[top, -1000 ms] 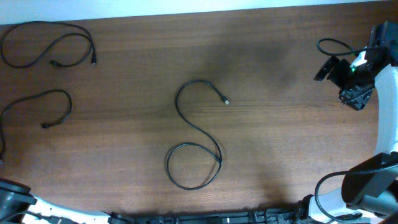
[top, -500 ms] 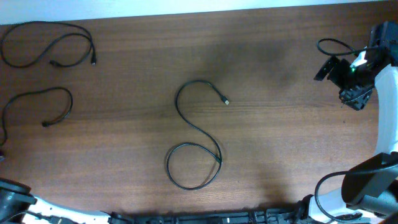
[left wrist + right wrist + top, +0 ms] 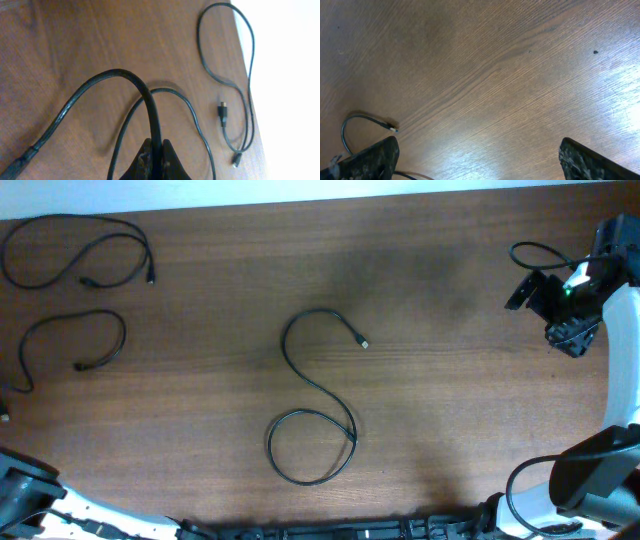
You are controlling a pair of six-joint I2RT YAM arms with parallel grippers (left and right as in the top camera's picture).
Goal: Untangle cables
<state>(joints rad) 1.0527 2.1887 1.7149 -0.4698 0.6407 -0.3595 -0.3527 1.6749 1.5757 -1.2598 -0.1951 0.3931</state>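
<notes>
Three black cables lie apart on the brown table. One is a loop at the far left back. One is a small hook-shaped cable at the left. One is a long S-shaped cable in the centre. My left gripper is shut on the small cable, which arches up from the jaws. The gripper itself is off the left edge of the overhead view. The back cable lies beyond it. My right gripper is open and empty at the far right, and its fingers are spread wide over bare wood.
The table's back edge meets a white wall. The centre cable's plug end shows at the left of the right wrist view. The right arm's own wire loops near its wrist.
The small left cable has shifted right and slightly back, and its loop has changed shape as the left gripper drew it. The right arm and the other cables have not moved.
</notes>
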